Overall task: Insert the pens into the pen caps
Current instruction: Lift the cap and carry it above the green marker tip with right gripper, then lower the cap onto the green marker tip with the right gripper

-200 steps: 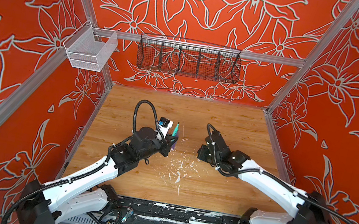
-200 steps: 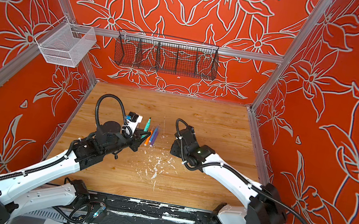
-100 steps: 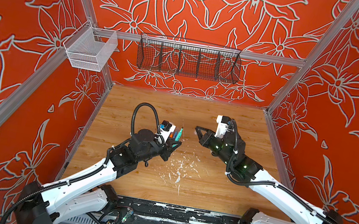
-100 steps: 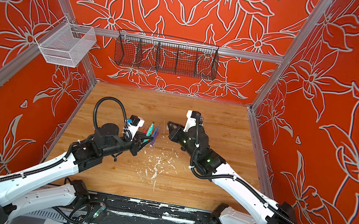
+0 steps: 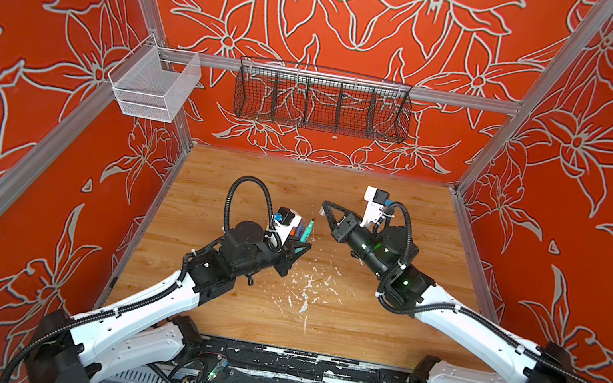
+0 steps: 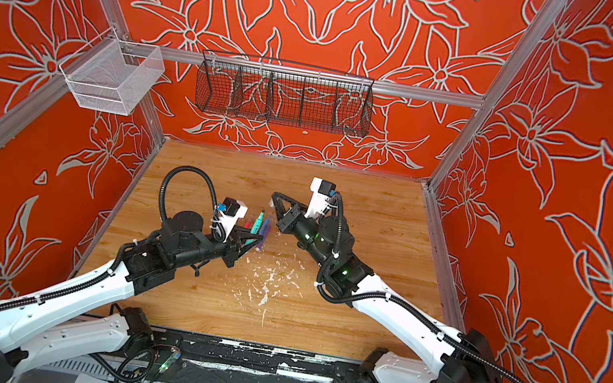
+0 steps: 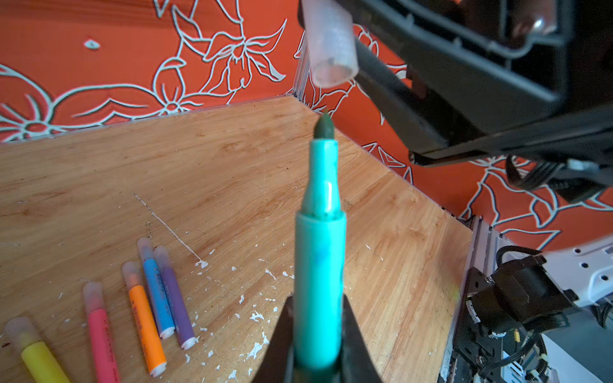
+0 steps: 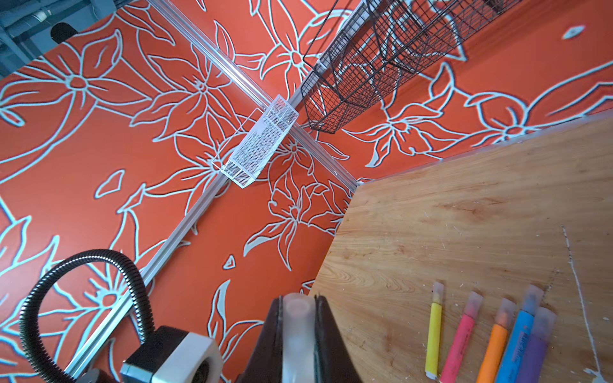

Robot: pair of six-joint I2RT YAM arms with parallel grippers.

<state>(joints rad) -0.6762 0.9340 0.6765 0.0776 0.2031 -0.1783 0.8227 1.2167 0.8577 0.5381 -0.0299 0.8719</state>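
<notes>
Uncapped green pen [image 7: 320, 265] clamped in left gripper [image 7: 316, 305]; clear cap [image 7: 330, 39] clamped in right gripper [image 8: 298, 305], just beyond pen tip, apart.

wire basket [image 5: 321, 104]: back wall | mesh basket [image 5: 154, 85]: left wall | table [image 5: 257, 176]: wooden

Top views: the table [image 5: 358, 327] fills the lower middle of the frame. My left gripper [image 5: 301, 247] sits just left of centre. My right gripper [image 5: 325, 206] sits just right of centre and a little higher. Their tips are near each other but apart.

The marker [image 7: 320, 258] is clamped between my left fingers. Its tip points at the pen cap [image 7: 330, 43] pinched in my right gripper, with a small gap between them.

The five capped markers [image 8: 494, 351] lie side by side on the table beside my left gripper. In a top view my left wrist camera [image 6: 232, 209] partly hides them.

Paint flecks [image 5: 306, 285] lie mid-table, below both grippers. The wire basket [image 5: 322, 100] hangs on the back wall, upper centre; the mesh bin [image 5: 154, 85] is upper left.
</notes>
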